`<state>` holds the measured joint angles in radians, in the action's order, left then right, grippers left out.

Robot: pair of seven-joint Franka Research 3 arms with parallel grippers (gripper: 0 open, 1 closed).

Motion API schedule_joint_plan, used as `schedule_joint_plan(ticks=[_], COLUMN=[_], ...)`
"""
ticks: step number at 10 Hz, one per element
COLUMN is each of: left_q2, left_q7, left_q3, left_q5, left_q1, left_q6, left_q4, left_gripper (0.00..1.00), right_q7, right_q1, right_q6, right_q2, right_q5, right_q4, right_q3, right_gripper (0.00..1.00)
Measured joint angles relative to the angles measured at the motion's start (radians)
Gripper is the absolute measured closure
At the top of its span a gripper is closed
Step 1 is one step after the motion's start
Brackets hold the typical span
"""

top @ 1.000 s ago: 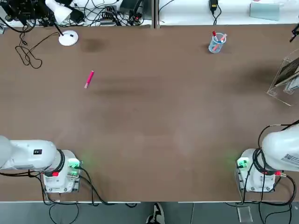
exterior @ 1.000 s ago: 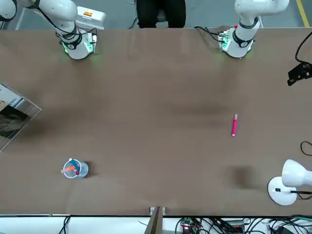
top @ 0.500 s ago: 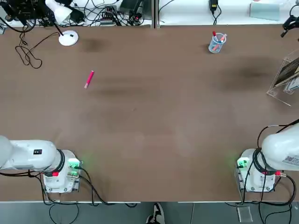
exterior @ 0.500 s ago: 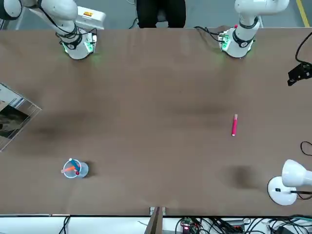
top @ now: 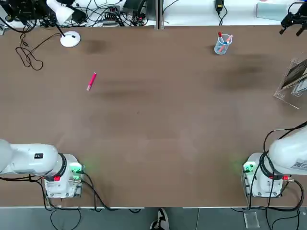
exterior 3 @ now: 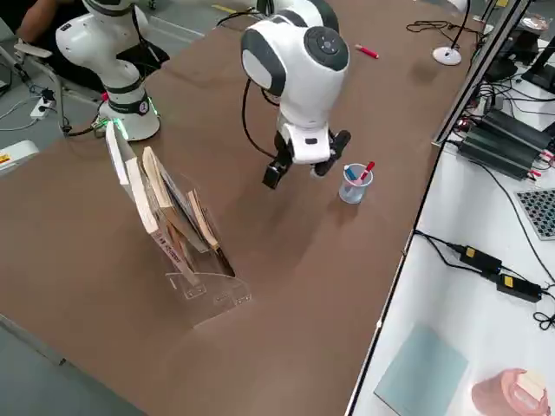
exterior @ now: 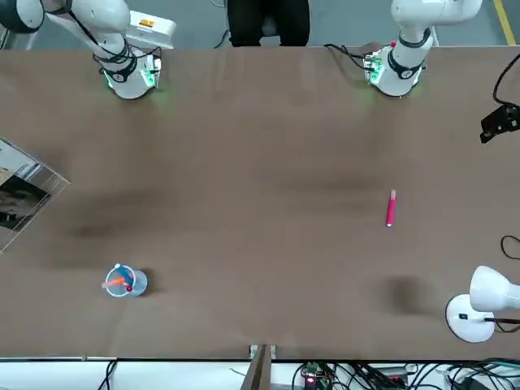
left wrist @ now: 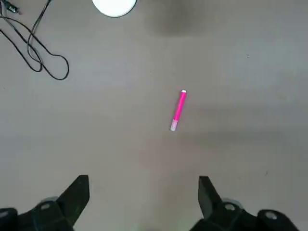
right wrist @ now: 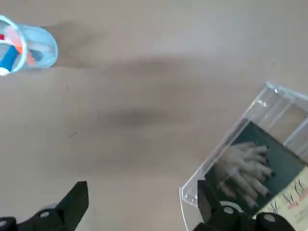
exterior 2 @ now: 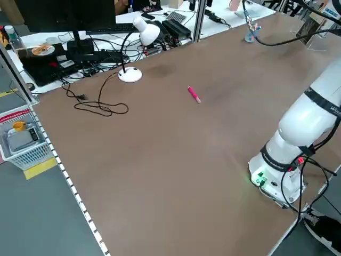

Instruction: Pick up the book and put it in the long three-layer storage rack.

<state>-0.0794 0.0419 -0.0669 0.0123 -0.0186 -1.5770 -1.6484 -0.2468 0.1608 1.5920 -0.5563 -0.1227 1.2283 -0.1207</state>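
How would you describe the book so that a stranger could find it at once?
Start at the brown table and go to its right edge, where a clear rack stands. The book leans inside it. Its dark cover with a pale hand sets it apart from the plain clear rack and from the small pen cup nearby.

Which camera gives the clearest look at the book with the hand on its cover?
The right wrist view: the book faces it inside the clear rack. The right side view shows only its edge; top and front views clip it at their borders.
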Motion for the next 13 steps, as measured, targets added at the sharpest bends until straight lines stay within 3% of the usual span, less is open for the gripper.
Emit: schedule_joint_plan(ticks=[7,13], left_q2=[0.005,0.006], left_q7=[0.0,0.0], left_q3=[0.0,0.002], left_q5=[0.0,0.0], left_q1=[0.0,-0.022], left_q6=[0.0,0.0], left_q4=[0.004,0.005], left_gripper=[0.0,0.0], right_q7=[0.019,0.191], right_q1=[-0.087,-0.203], right_q6=[0.04,0.063], right_q2=[-0.002,-0.002], right_q5=[0.0,0.0], right_q4=[0.0,0.007], right_q3=[0.0,-0.001], right_gripper=[0.0,0.0])
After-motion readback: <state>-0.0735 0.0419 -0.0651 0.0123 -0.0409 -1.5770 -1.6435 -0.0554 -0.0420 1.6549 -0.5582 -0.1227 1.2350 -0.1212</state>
